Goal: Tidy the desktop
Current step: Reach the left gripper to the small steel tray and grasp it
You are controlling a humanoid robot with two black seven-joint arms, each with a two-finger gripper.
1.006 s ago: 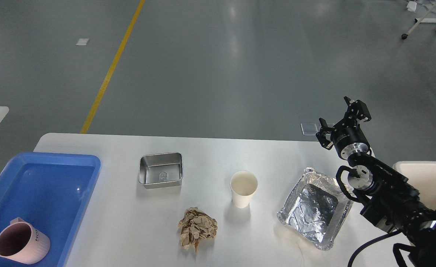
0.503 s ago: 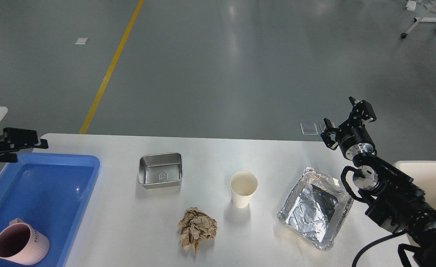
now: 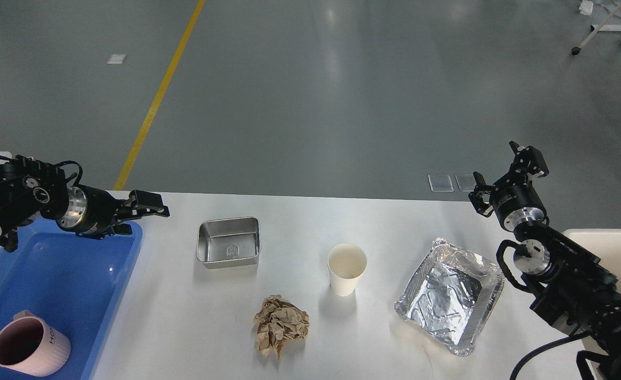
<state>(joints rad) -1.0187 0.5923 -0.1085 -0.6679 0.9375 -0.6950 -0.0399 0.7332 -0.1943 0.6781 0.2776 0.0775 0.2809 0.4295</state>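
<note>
The white desktop (image 3: 183,316) holds a small steel tray (image 3: 229,243), a white paper cup (image 3: 346,268), a crumpled ball of brown paper (image 3: 281,324) and a crinkled foil tray (image 3: 450,295). My left gripper (image 3: 140,216) is open and empty. It hovers at the far right corner of the blue bin (image 3: 67,274), left of the steel tray. My right gripper (image 3: 506,173) is open and empty. It is raised past the table's far right edge, beyond the foil tray.
A pink mug (image 3: 28,345) stands in the near corner of the blue bin. A cream-white bin (image 3: 613,250) sits at the right edge, partly behind my right arm. Grey floor with a yellow line (image 3: 157,100) lies beyond the table.
My left arm has come in from the left and reached right over the blue bin's far corner. My right gripper has drifted a little to the right.
</note>
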